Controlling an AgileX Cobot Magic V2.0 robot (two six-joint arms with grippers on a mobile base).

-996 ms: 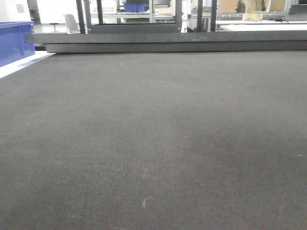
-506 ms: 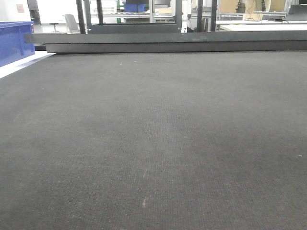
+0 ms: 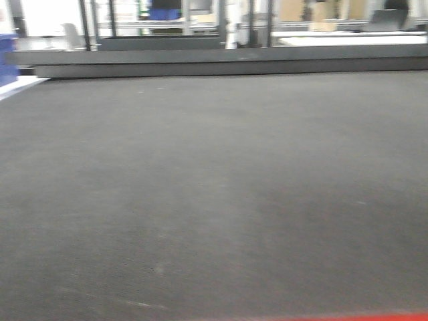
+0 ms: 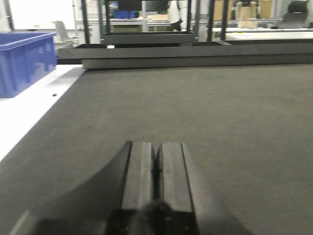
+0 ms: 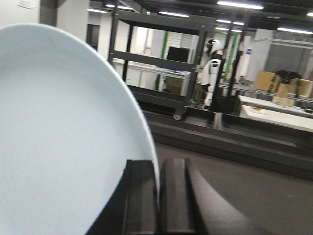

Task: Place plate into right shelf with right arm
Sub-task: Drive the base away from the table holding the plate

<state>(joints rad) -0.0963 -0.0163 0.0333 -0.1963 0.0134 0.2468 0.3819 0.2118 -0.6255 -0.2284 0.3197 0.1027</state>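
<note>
We see our right hand point(image 5: 157, 164) clenched on the rim of a plain white round plate point(image 5: 58, 137). The plate stands up on its edge. Its rim is pinched between the two dark fingers point(image 5: 142, 196). The plate fills the left side of the right wrist view. Far behind it stands a dark metal rack point(image 5: 156, 58).

Our left hand point(image 4: 155, 147) is closed tight with nothing in it, and its two fingers touch each other. It is over the dark grey tabletop point(image 3: 214, 200). A big blue plastic bin point(image 4: 24, 61) stands on a white surface point(image 4: 29, 112) at the left, well apart from the left hand.

The front view is blurry. It shows the tabletop and a thin red strip point(image 3: 374, 317) along the bottom edge.
</note>
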